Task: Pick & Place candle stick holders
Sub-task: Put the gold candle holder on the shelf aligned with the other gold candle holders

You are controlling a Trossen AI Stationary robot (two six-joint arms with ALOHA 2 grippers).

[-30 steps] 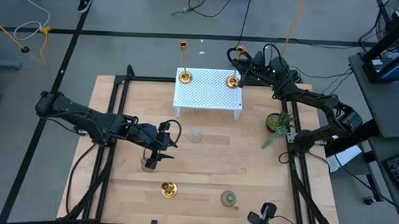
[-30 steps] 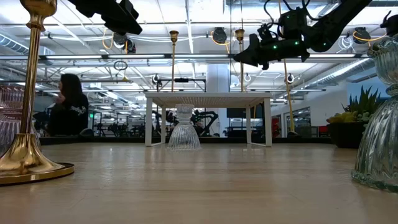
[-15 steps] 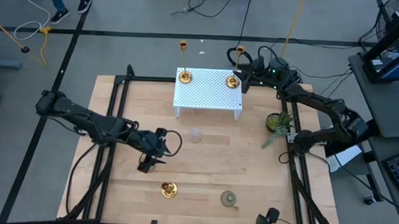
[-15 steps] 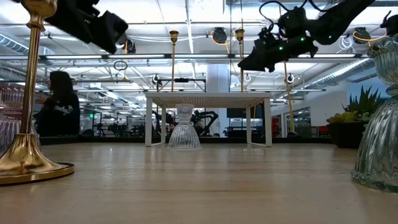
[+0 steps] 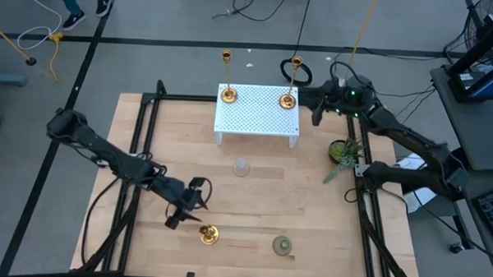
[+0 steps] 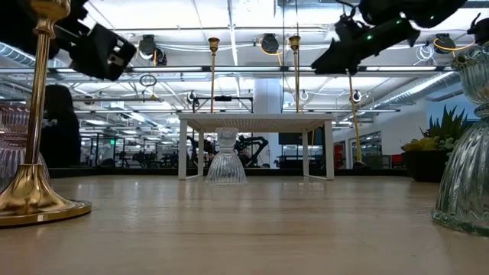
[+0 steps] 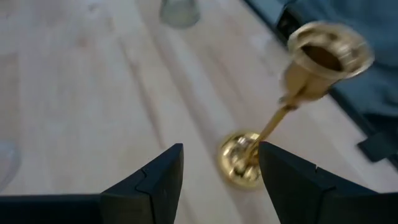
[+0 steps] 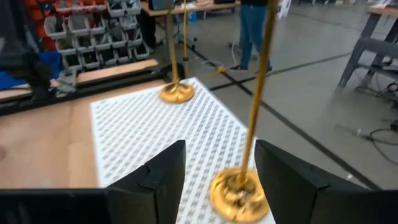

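Observation:
Two tall gold candlesticks [image 5: 226, 80] [image 5: 291, 84] stand on their round bases on the white perforated stand [image 5: 257, 116]. A shorter gold candlestick [image 5: 208, 233] stands on the table near the front edge. My left gripper [image 5: 188, 210] is open and empty just short of it, and the candlestick shows ahead of the fingers [image 7: 292, 93]. My right gripper [image 5: 313, 106] is open and empty, to the right of the right-hand tall candlestick [image 8: 249, 155]. A clear glass holder [image 5: 242, 167] and a greenish one [image 5: 282, 245] stand on the table. A pink one [image 6: 9, 145] shows at the low view's left edge.
A small green potted plant [image 5: 342, 154] stands at the table's right edge, near my right arm. The stand fills the far middle of the table. A person [image 6: 59, 126] shows in the room beyond the table. Bare wood lies between the stand and the front holders.
My left gripper has gone from above the pink holder toward the table's near edge, up to the short gold candlestick. My right gripper has drawn back from the right-hand tall candlestick toward the table's right edge. Both tall candlesticks stay standing on the stand.

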